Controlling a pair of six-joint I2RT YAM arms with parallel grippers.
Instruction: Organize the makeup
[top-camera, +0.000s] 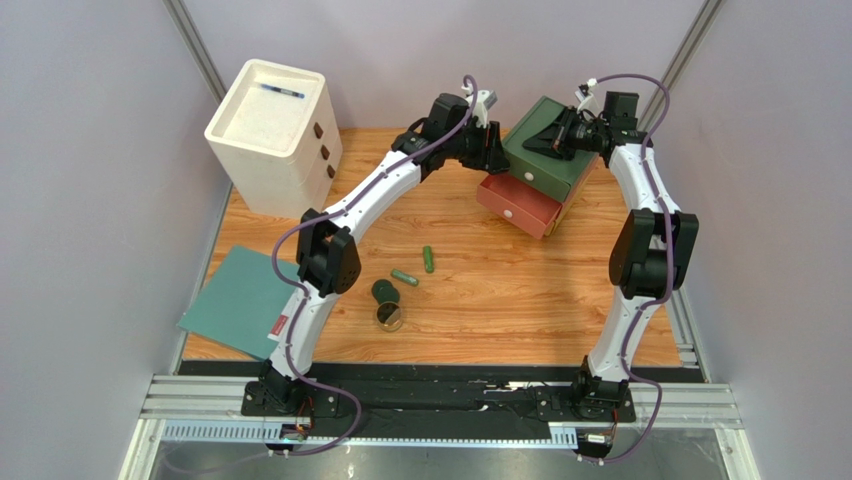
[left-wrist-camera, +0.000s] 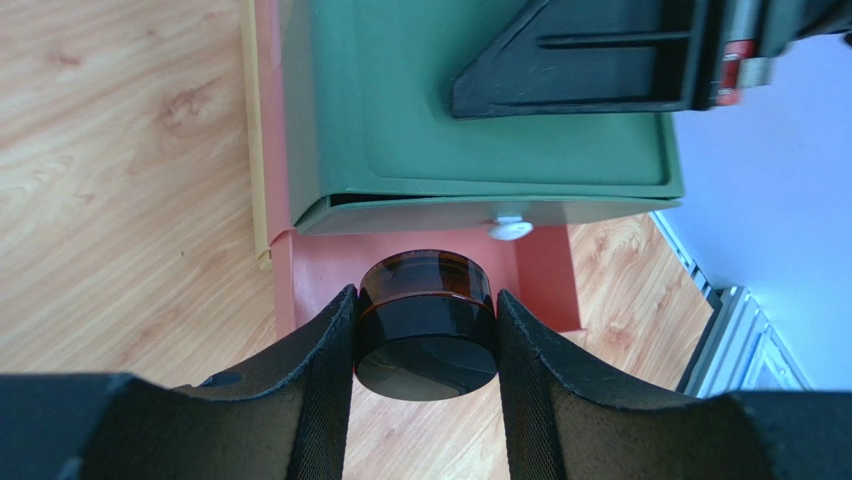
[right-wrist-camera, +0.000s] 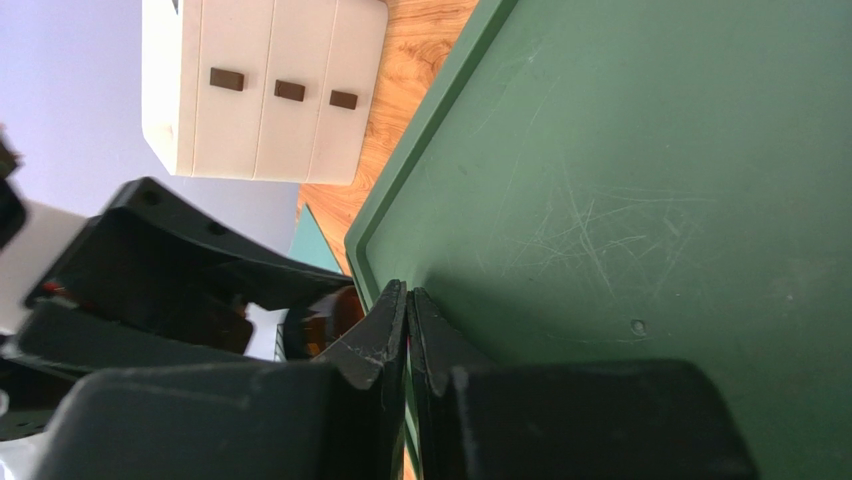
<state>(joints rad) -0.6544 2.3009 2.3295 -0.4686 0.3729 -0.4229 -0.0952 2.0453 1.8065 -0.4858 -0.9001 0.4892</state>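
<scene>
My left gripper (left-wrist-camera: 425, 330) is shut on a dark brown-black round jar (left-wrist-camera: 427, 330) and holds it above the open red drawer (left-wrist-camera: 320, 275) of the green drawer box (top-camera: 545, 150). In the top view the left gripper (top-camera: 497, 150) is at the box's left edge. My right gripper (right-wrist-camera: 408, 300) is shut and rests on the box's green top (right-wrist-camera: 650, 180); it also shows in the top view (top-camera: 535, 143). On the table lie two green tubes (top-camera: 428, 259) (top-camera: 404, 277), a dark green round jar (top-camera: 385, 292) and a gold-rimmed compact (top-camera: 389, 317).
A white three-drawer cabinet (top-camera: 272, 135) stands at the back left with a thin blue pen (top-camera: 281, 91) on top. A teal sheet (top-camera: 238, 300) lies at the table's left front edge. Grey walls close in both sides.
</scene>
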